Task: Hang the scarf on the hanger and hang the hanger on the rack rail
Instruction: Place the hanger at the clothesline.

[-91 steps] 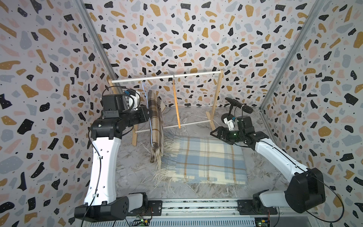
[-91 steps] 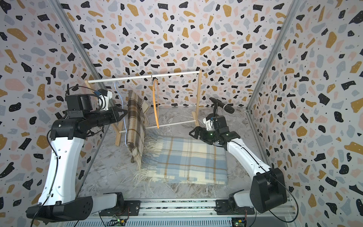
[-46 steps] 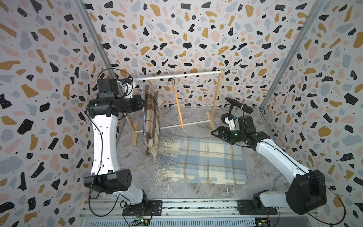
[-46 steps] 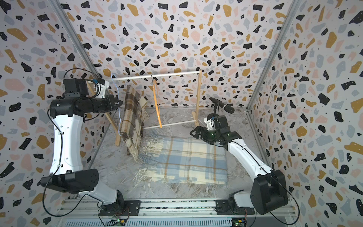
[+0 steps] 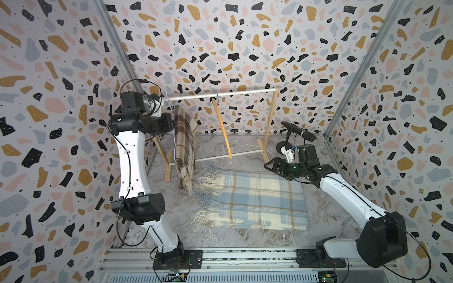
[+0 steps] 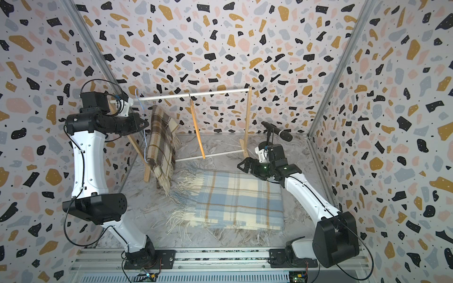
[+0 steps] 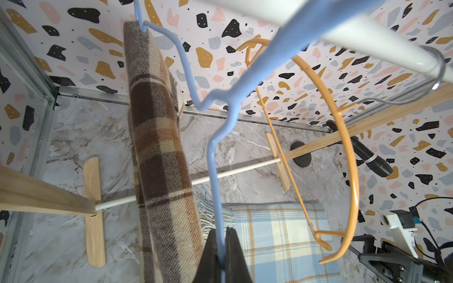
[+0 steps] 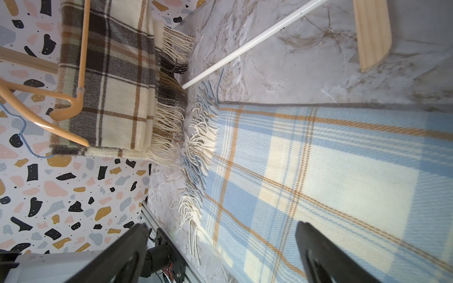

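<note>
Between the clenched tips of the left claw [image 7: 221, 239] runs the thin wire of the blue hanger [image 7: 216, 191]. It is pinched tight, so this claw is grasping the hanger itself and not cloth. Just beside the claw, the brown plaid scarf [image 7: 159, 147] is draped over that hanger and drops from it in a thick folded layer, its fringe low near the table [image 5: 171, 203]. By my reading this scarf is as good as done: it rides on a hanger, and only the seating of the hook is left.

Up and beyond the claw, the hanger's hook reaches the end of the white rail [image 5: 220, 94] on the claw's side. The wrist view blurs there, and in both top views the arm crowds the spot. I cannot tell whether the hook bears on the rail or merely sits beside it.

Further along the rail from the claw, the orange hanger [image 5: 222, 129] hangs by its own hook, bare.

Further again, across the table, the right claw [image 8: 221, 225] is released, jaws wide apart with nothing between them. It is poised low over the far edge of the blue plaid scarf [image 5: 257, 198]. That scarf lies flat on the table, touched by neither claw and well apart from both hangers. If it too is meant, its lifting, draping and hanging are all left to do
</note>
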